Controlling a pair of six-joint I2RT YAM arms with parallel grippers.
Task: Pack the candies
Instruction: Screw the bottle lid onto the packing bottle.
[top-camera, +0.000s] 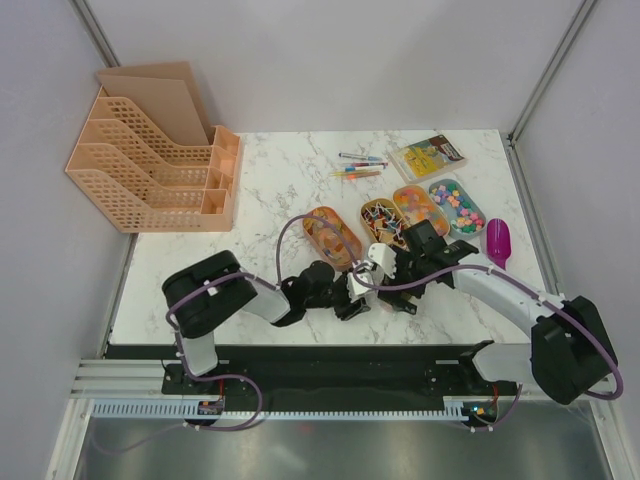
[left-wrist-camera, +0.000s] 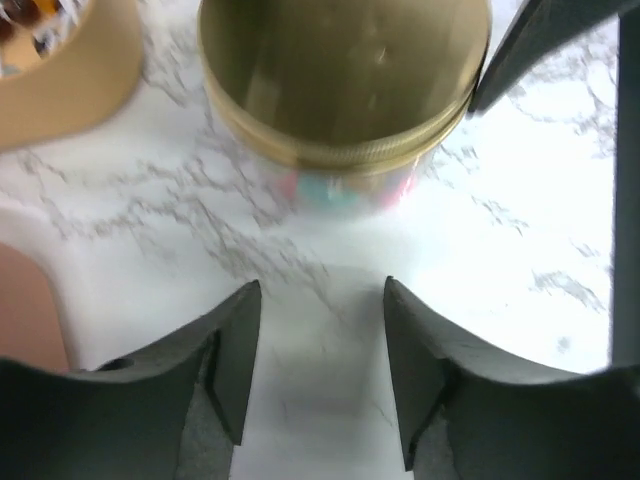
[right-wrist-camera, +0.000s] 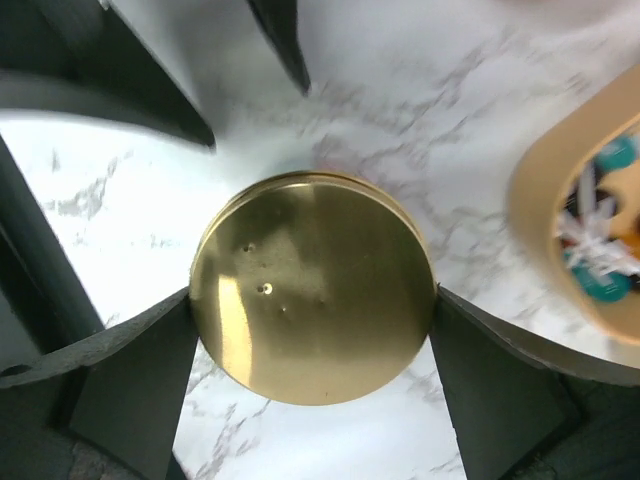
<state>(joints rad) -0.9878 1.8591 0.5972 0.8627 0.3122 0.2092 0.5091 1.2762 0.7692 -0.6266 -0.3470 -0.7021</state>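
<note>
At far left I see a peach file organiser (top-camera: 150, 165), well apart from the work. My left gripper (left-wrist-camera: 320, 290) hangs low over the marble table (top-camera: 270, 190), jaws apart with only bare table between them. The jar (left-wrist-camera: 395, 190) stands just ahead, pastel candies (left-wrist-camera: 330, 190) showing through its clear wall, and its gold lid (right-wrist-camera: 313, 288) is on. My right gripper (right-wrist-camera: 313, 335) has a finger at each side of the lid's rim; I cannot tell whether they press it. Behind, four oval trays (top-camera: 310, 222) hold more candies, with a purple scoop (top-camera: 497, 242) just right of them.
</note>
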